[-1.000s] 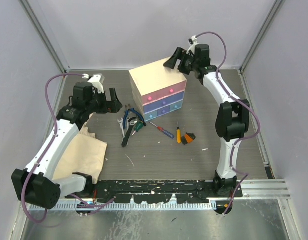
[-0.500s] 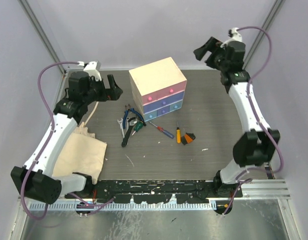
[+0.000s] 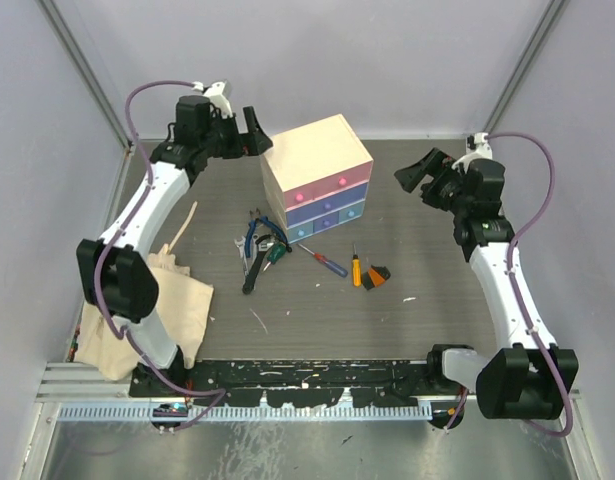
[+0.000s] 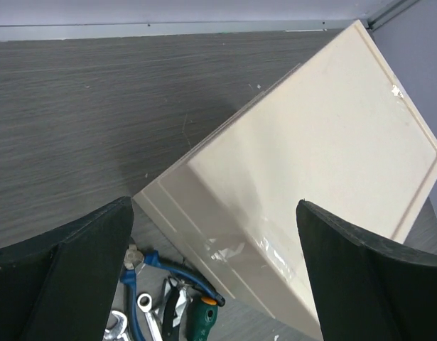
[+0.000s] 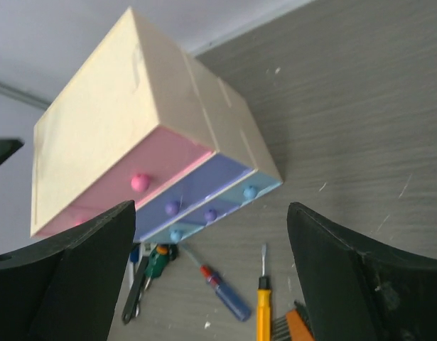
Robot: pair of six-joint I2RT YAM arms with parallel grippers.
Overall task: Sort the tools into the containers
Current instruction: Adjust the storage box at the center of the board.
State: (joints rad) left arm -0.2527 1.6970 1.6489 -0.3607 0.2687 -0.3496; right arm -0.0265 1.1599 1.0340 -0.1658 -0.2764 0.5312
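Observation:
The cream chest [image 3: 309, 150] stands at the back middle, its pink [image 3: 332, 185], purple [image 3: 339, 201] and blue [image 3: 329, 221] drawers all closed. In front of it lie blue-handled pliers [image 3: 254, 237], a silver wrench [image 3: 241, 250], a green-handled screwdriver [image 3: 277, 255], a red-and-blue screwdriver [image 3: 325, 261], an orange screwdriver [image 3: 356, 270] and a black-orange piece [image 3: 377, 275]. My left gripper [image 3: 253, 134] hovers open at the chest's back left corner, holding nothing; its wrist view looks over the chest's top [image 4: 317, 135] at the pliers [image 4: 158, 264]. My right gripper [image 3: 418, 171] hangs open and empty right of the chest, facing the drawers [image 5: 204, 186].
A beige cloth bag [image 3: 172, 300] lies at the left front, with a thin pale wooden stick [image 3: 185, 224] beside it. Grey walls close in the table at the back and both sides. Small white scraps [image 3: 408, 298] dot the dark tabletop.
My left arm has swung back and right, from the table's left side up to the chest's back corner. My right arm has come from behind the chest round to its right side.

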